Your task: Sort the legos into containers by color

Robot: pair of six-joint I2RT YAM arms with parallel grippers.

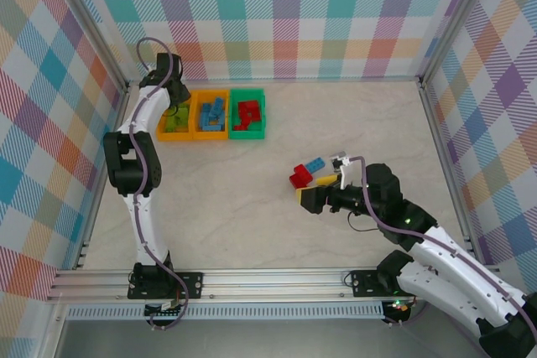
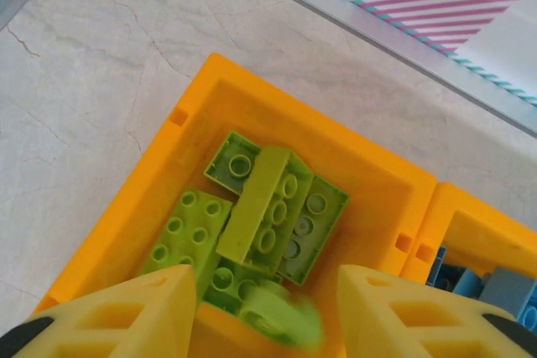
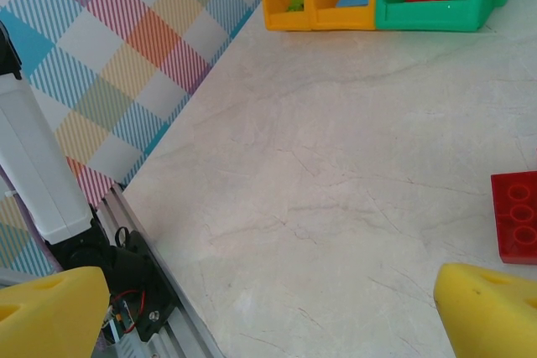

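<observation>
My left gripper [image 2: 265,291] hangs spread over the orange bin [image 2: 151,199], a blurred lime brick [image 2: 281,318] between its fingers [image 2: 126,316], touching neither.

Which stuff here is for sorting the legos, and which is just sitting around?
For the job: three joined bins, lime bricks in the left bin, loose bricks, left gripper, right gripper.
Just there: plaid walls, metal rail, table.
</observation>
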